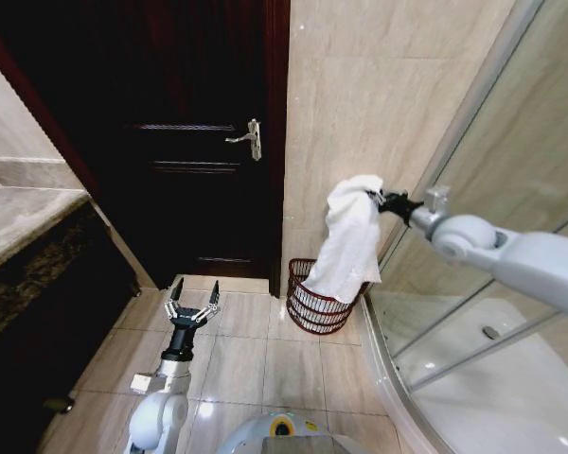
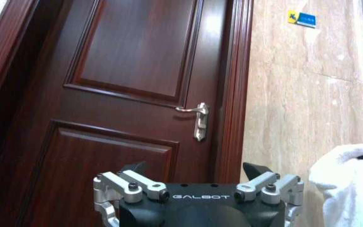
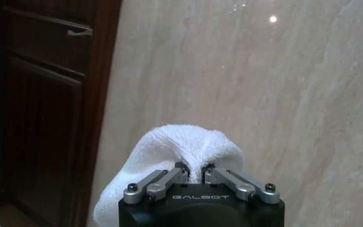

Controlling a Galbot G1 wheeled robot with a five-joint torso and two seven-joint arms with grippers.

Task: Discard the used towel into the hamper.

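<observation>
A white towel (image 1: 347, 241) hangs in the air in front of the beige tiled wall, pinched at its top by my right gripper (image 1: 377, 198), which is shut on it. In the right wrist view the towel (image 3: 175, 144) bunches up between the closed fingers (image 3: 168, 178) of my right gripper (image 3: 194, 169). The lower end of the towel drapes just above and in front of the hamper (image 1: 314, 305), a reddish-brown wire basket on the floor against the wall. My left gripper (image 1: 191, 305) hovers low over the floor tiles, open and holding nothing.
A dark wooden door (image 1: 199, 132) with a silver handle (image 1: 250, 139) stands left of the hamper. A glass shower enclosure (image 1: 492, 312) with a curved base fills the right side. A stone counter (image 1: 24, 213) runs along the left. Open floor tiles lie between.
</observation>
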